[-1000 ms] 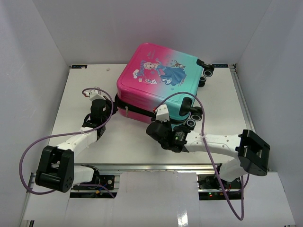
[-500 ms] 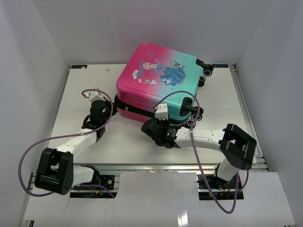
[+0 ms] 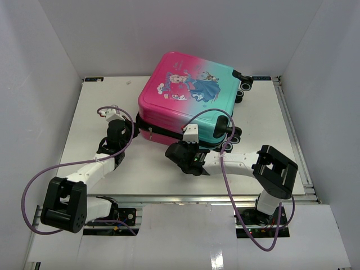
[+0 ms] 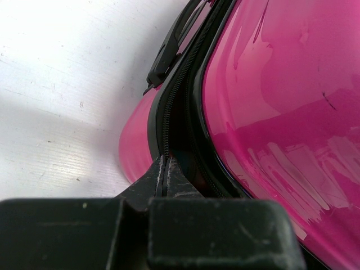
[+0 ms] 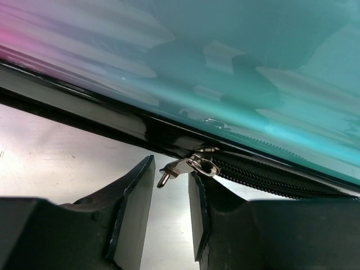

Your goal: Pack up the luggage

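The luggage [image 3: 188,93], a pink-to-teal hard-shell case with a princess print, lies flat on the white table [image 3: 90,112], lid on top. My left gripper [image 3: 134,128] is shut, its tips pressed into the zipper seam [image 4: 169,118] at the pink corner [image 4: 270,101]; nothing shows between its fingers [image 4: 158,169]. My right gripper [image 3: 179,149] is at the near edge of the luggage. In the right wrist view its jaws [image 5: 171,169] stand open, a narrow gap apart, with the silver zipper pull [image 5: 181,165] hanging between the tips, untouched. The closed zipper teeth [image 5: 264,174] run to the right under the teal shell [image 5: 236,67].
Black wheels [image 3: 245,87] stick out at the luggage's right end, with another pair [image 3: 230,136] near my right arm. A dark carry handle [image 4: 171,48] sits on the pink side. White walls enclose the table, and purple cables [image 3: 39,180] loop from both arms.
My right arm has slid left along the luggage's near edge and its jaws have narrowed around the zipper pull. The left arm and the luggage have stayed put.
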